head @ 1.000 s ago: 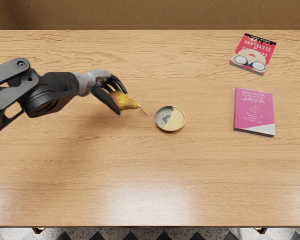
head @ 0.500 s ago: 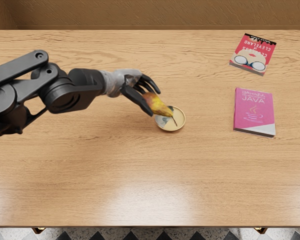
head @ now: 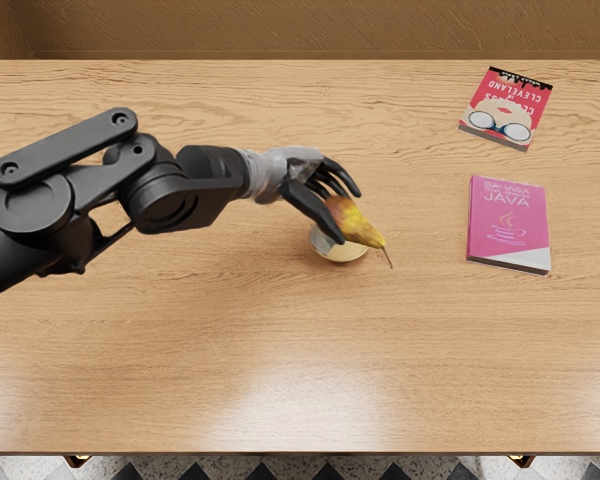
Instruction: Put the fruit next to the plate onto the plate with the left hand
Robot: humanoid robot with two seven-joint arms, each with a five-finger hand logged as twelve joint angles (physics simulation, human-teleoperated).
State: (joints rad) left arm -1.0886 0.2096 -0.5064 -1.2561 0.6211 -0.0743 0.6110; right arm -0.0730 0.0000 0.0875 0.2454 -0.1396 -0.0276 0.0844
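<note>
Head view | your left hand reaches in from the left edge of the table, fingers curled around the pear | the pear sits over the plate mid-table, long axis slanted, stem toward the near-right corner | bare wood all round the plate; the pink book and the red book lie well apart, near the right edge

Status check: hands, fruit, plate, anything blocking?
Left robot hand shut on pear; right out of view. Pear over plate, not yet released. Pink book and red book off right, apart from plate.
</note>
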